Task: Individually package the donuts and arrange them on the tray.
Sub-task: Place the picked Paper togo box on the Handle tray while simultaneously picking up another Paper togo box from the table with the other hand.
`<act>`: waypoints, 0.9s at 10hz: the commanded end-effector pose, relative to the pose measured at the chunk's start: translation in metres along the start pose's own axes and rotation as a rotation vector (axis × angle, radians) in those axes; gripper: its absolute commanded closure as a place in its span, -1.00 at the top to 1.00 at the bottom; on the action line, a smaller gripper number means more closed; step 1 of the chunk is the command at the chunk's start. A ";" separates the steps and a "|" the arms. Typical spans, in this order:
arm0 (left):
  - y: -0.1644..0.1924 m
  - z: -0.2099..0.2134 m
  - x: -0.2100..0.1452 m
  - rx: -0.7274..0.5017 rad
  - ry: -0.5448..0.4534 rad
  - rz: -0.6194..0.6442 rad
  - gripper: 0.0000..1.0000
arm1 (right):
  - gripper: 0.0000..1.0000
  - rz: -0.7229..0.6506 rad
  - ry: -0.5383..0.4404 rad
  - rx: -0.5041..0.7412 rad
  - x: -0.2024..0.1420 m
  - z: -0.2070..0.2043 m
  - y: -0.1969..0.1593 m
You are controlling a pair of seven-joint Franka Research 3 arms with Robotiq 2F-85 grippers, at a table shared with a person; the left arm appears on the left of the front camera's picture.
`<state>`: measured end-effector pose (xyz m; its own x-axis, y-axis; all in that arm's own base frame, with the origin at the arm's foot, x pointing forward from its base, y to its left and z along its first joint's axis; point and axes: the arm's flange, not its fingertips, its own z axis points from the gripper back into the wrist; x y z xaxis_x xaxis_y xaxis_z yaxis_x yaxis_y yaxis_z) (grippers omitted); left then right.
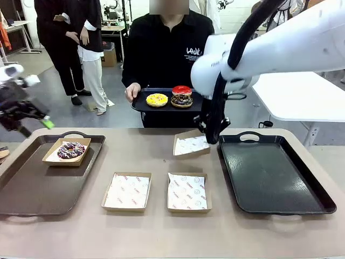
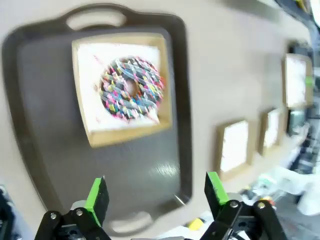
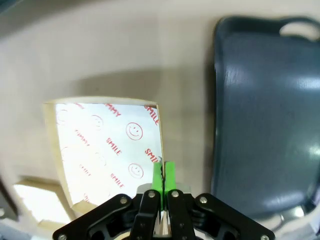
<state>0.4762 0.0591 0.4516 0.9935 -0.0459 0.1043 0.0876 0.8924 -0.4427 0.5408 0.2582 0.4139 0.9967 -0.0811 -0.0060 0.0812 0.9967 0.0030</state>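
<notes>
– Four donuts on the list. How many packed?
– One. Sprinkled donut (image 1: 71, 150), in a paper-lined box (image 1: 51, 158) on the left tray (image 1: 32, 189).
– Other three?
– Unpacked. Yellow donut (image 1: 157, 100), red donut (image 1: 181, 89) and dark donut (image 1: 181, 101) sit close together on a small black tray (image 1: 141, 102). The person's hand (image 1: 131, 91) holds it beyond the far edge of the worktop (image 1: 161, 237).
– Boxes in stock?
– Three, empty, lined with printed paper. Near-left box (image 1: 127, 191) and near-right box (image 1: 187, 192) lie flat between the two big trays. Far box (image 1: 190, 145) is tilted, just beside the right tray (image 1: 275, 172), which holds nothing.
– Right gripper (image 3: 163, 175)?
– Pads pressed together on one wall of the far box.
– Left gripper (image 2: 155, 197)?
– Fingers spread, nothing between them, raised above the left tray.
– Progress?
– By my reckoning about a quarter: one of four boxed and placed. Three remain to box and set down.
– Surface and room?
– Worktop: beige, smooth, rounded corners. Room: grey floor, a white table (image 1: 302, 97) at right, people standing at back left.
</notes>
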 end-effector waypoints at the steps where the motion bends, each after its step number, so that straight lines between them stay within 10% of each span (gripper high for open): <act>1: 0.039 0.032 -0.044 -0.179 -0.005 0.029 1.00 | -1.00 -0.040 0.054 0.014 0.006 0.033 0.002; 9: 0.157 0.062 -0.124 -0.704 -0.163 0.228 1.00 | -1.00 -0.057 0.062 0.013 0.030 0.102 0.028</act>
<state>0.3553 0.2250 0.4244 0.9702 0.2404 0.0308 -0.0789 0.4336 -0.8977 0.5674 0.2750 0.5147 0.9923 -0.1119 -0.0528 0.1134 0.9932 0.0257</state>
